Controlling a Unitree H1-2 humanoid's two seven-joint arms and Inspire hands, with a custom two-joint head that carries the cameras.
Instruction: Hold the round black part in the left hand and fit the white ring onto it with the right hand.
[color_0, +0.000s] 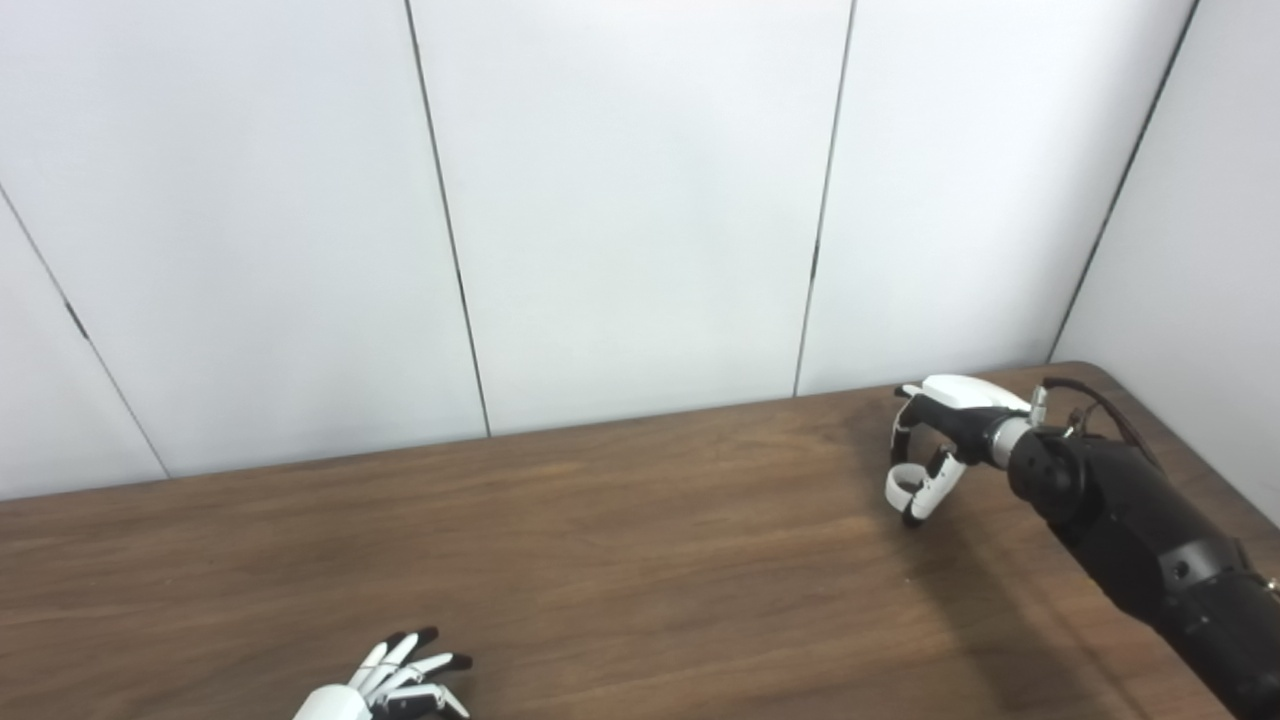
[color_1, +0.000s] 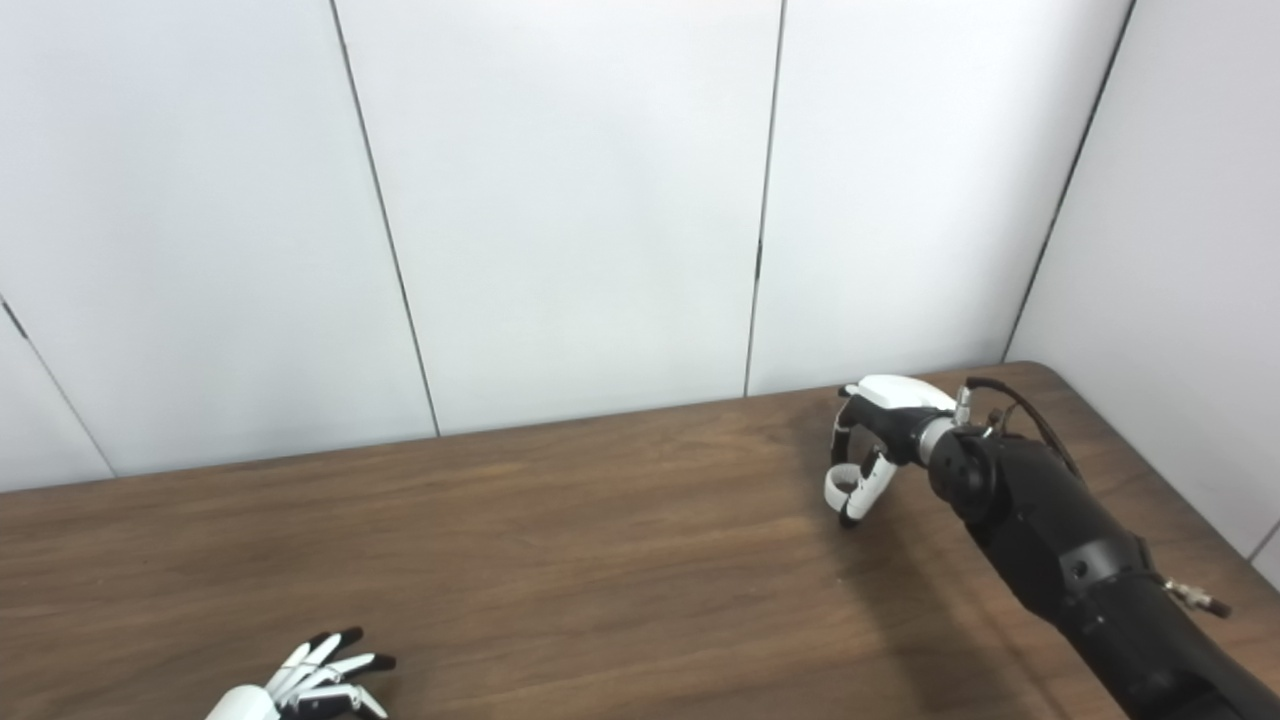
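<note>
White panelled wall (color_0: 640, 200) across the far side, split by dark vertical seams. Brown wood-grain surface (color_0: 600, 560) filling the near half, rounded at the far right corner. Black right arm (color_0: 1140, 530) reaching in from the near right toward the far right corner. Right hand (color_0: 935, 450) raised just above the surface, curled fingers (color_0: 925, 490) pinched on a small white ring (color_0: 903, 483). Left hand (color_0: 390, 685) at the near left edge, palm low, fingers spread apart, holding nothing. Round black part nowhere in either view.
</note>
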